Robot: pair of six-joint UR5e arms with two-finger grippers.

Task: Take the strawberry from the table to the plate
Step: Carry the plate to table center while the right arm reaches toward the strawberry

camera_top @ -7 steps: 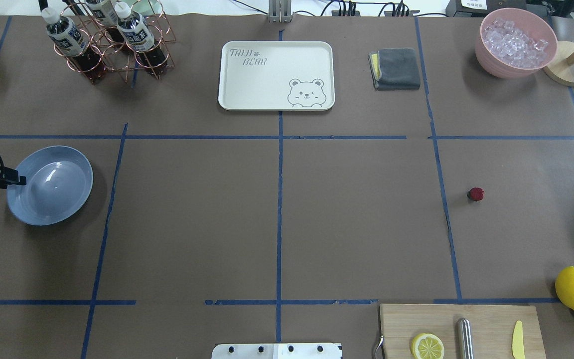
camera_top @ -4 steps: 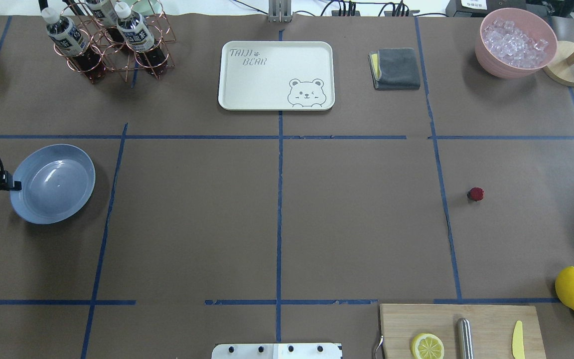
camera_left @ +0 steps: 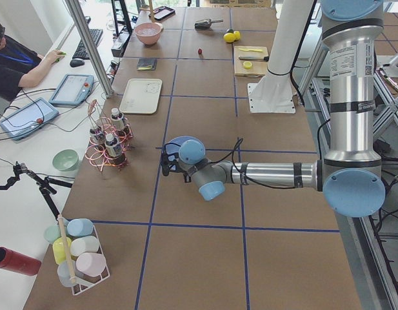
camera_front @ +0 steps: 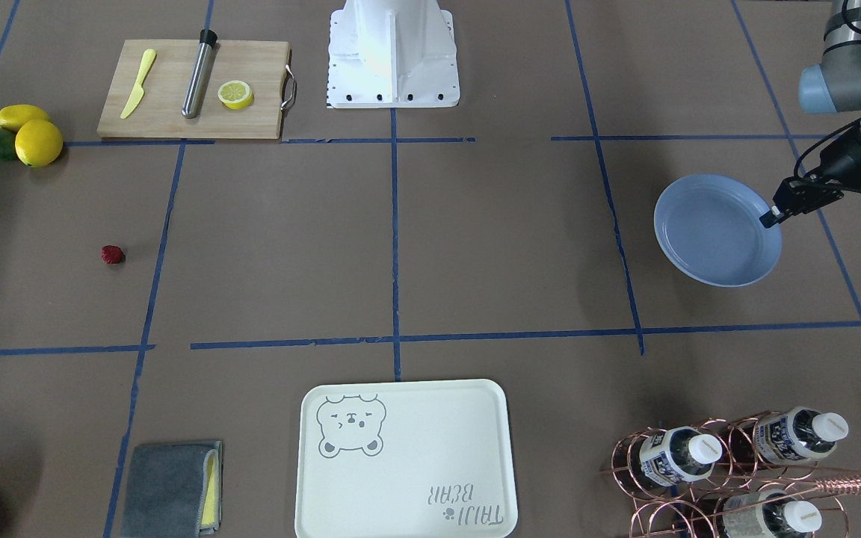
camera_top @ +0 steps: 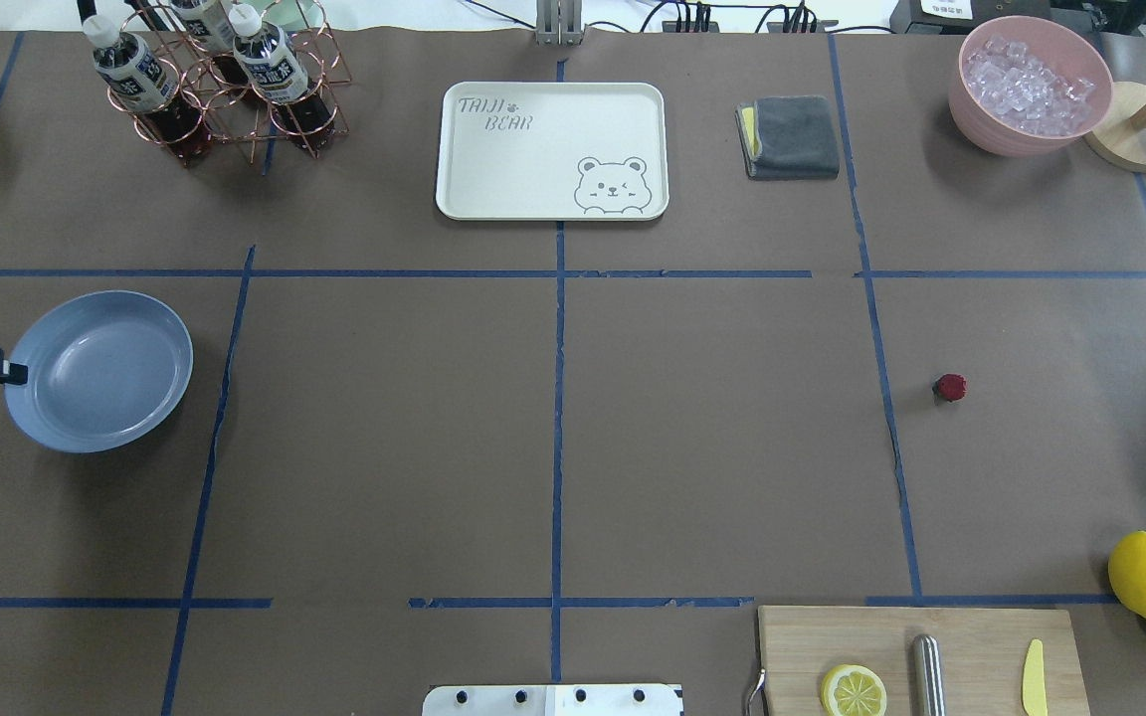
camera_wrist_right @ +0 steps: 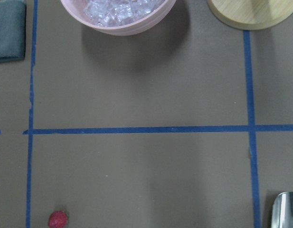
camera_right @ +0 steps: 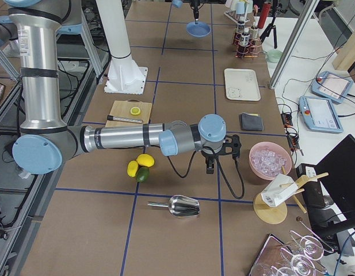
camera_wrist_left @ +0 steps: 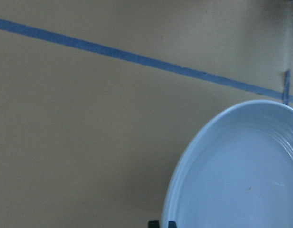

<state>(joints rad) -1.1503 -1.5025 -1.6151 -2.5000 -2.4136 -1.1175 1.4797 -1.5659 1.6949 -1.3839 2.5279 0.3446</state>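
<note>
- My left tool (camera_top: 16,374) pinches the plate (camera_top: 125,398) by its rim, on the side facing away from mid-surface (camera_top: 712,447).
- Left wrist view: two fingertips (camera_wrist_left: 154,223) close together right at the plate's rim, at the bottom edge of the view.
- The plate is held up off the surface.
- Strawberry (camera_top: 949,387) lies on the surface, well apart from the plate, across at the opposite end, just past a blue tape line (camera_top: 881,398) on the side away from the plate.
- Nothing touches the strawberry.
- My right tool (camera_right: 210,168) hangs above the surface, far from the plate, over the strawberry's end. It shows only in the side view, and it's spread open.
- Right wrist view: strawberry in the lower left corner, ice bowl (camera_wrist_right: 118,16) at the top.
</note>
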